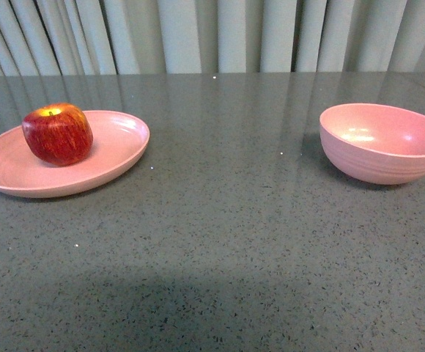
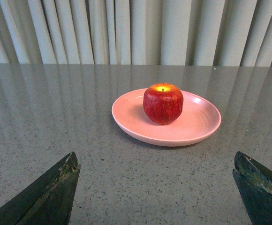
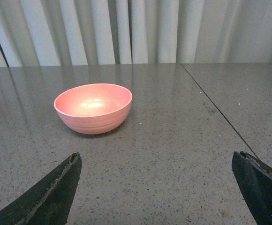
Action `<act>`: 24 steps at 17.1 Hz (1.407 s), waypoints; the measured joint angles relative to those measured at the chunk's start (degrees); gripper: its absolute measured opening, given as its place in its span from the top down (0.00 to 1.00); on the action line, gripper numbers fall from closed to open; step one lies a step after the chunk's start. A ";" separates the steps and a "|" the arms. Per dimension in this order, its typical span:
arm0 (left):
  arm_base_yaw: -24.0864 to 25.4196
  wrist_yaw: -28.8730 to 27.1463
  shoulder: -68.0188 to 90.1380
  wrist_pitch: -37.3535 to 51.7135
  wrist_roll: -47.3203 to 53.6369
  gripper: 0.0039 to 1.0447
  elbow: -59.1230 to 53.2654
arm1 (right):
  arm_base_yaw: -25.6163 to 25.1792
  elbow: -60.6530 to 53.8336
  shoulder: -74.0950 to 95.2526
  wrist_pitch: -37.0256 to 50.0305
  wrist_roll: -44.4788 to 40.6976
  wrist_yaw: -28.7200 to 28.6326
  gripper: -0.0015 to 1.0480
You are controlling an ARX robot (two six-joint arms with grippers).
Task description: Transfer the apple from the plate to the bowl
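The apple [image 1: 57, 134] sits on the plate [image 1: 117, 139], upright, with its yellow stem hollow facing up. It rests near the plate's middle, slightly toward the far rim, and touches only the plate's pink floor. The plate lies flat on the grey speckled desk [image 1: 227, 242].

The bowl [image 1: 385, 158] stands upright on the same desk, well apart from the plate and off to the plate's right, with a wide stretch of bare desk between the two. Its inside shows plain pink with a bright patch of reflected light. Faint rings run round its outer wall.

The left fingers [image 2: 49, 194] are spread wide apart and grip nothing. In the left wrist view their two dark tips frame the scene, and the plate with the apple lies beyond them across open desk. They touch neither the plate nor the apple.

The right fingers [image 3: 51, 197] are likewise spread wide and grip nothing. In the right wrist view the bowl lies beyond them, nearer one tip than the other and apart from both. The plate does not appear in that view.

A thin dark seam [image 3: 215, 112] runs across the desk on the side of the bowl away from the plate. Behind the plate, past the desk's far edge, hangs a pale pleated curtain [image 1: 198, 37], and its folds are mirrored faintly in the desk's glossy top.
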 joint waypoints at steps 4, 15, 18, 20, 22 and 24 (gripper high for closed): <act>0.00 0.00 0.00 0.00 0.00 0.06 0.00 | 2.34 2.60 6.49 -2.21 4.66 2.89 0.06; 0.00 0.00 0.00 0.00 0.00 0.06 0.00 | 0.90 24.92 44.74 21.00 4.09 -1.77 0.06; 0.00 0.00 0.00 0.00 0.00 0.06 0.00 | 0.31 38.23 63.58 17.09 3.91 -3.63 0.06; 0.00 0.00 0.00 0.00 0.00 0.06 0.00 | 0.22 48.46 76.81 10.14 4.35 -4.74 0.06; 0.00 0.00 0.00 0.00 0.00 0.06 0.00 | 0.37 54.80 84.67 6.19 4.35 -3.54 0.06; 0.00 0.00 0.00 0.00 0.00 0.06 0.00 | 0.81 59.60 90.58 2.25 4.55 -1.62 0.06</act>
